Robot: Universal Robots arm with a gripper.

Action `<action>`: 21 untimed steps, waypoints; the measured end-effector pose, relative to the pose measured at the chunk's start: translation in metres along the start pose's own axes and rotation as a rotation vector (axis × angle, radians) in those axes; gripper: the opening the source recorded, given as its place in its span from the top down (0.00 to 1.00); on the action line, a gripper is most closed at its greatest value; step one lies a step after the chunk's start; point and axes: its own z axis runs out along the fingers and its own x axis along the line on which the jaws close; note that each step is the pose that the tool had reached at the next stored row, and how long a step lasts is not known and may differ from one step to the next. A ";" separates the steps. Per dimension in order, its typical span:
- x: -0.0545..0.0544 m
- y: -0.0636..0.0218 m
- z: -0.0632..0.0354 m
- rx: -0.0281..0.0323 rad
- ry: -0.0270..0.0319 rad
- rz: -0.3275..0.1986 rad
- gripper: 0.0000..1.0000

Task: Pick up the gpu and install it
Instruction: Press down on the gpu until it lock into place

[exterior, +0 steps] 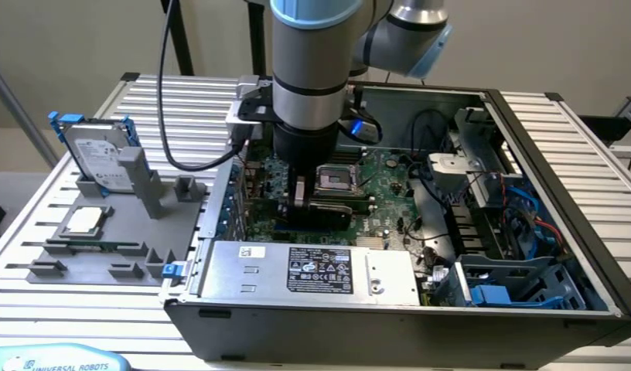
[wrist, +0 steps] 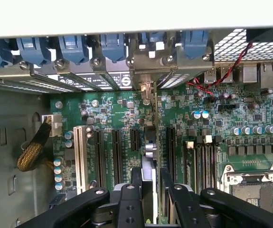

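Green motherboard [wrist: 127, 123], black slots [wrist: 99, 156], one white slot [wrist: 80, 159], blue clips [wrist: 74, 47], black gripper [wrist: 150, 187], grey fixture [exterior: 120, 224].

The case [exterior: 563, 131] lies open on the table [exterior: 16, 239], with the motherboard [exterior: 383, 182] inside it. The gripper [exterior: 318, 207] hangs over the motherboard. The power supply [exterior: 315, 270] sits in the case's near edge. Off the exterior view's left, a holder [exterior: 120, 232] carries the hard drive [exterior: 97, 154] upright and the CPU [exterior: 84, 220] before it. In the wrist view the gpu [wrist: 149, 156] stands edge-on between the fingers [wrist: 127, 199], among the slots [wrist: 100, 152].
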 end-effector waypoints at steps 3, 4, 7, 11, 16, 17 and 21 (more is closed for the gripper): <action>0.000 0.0000 0.0008 -0.0001 -0.0002 0.000 0.73; 0.000 0.0000 0.0009 -0.0001 -0.0002 0.000 0.73; -0.001 0.0001 0.0008 -0.0001 0.0001 0.000 0.73; -0.002 0.0008 0.0009 0.0002 -0.0002 0.000 0.73; -0.002 0.0032 0.0010 0.0005 0.0000 0.000 0.73; -0.001 0.0035 0.0009 0.0005 0.0002 0.000 0.73; -0.001 0.0037 0.0010 0.0007 0.0002 0.000 0.73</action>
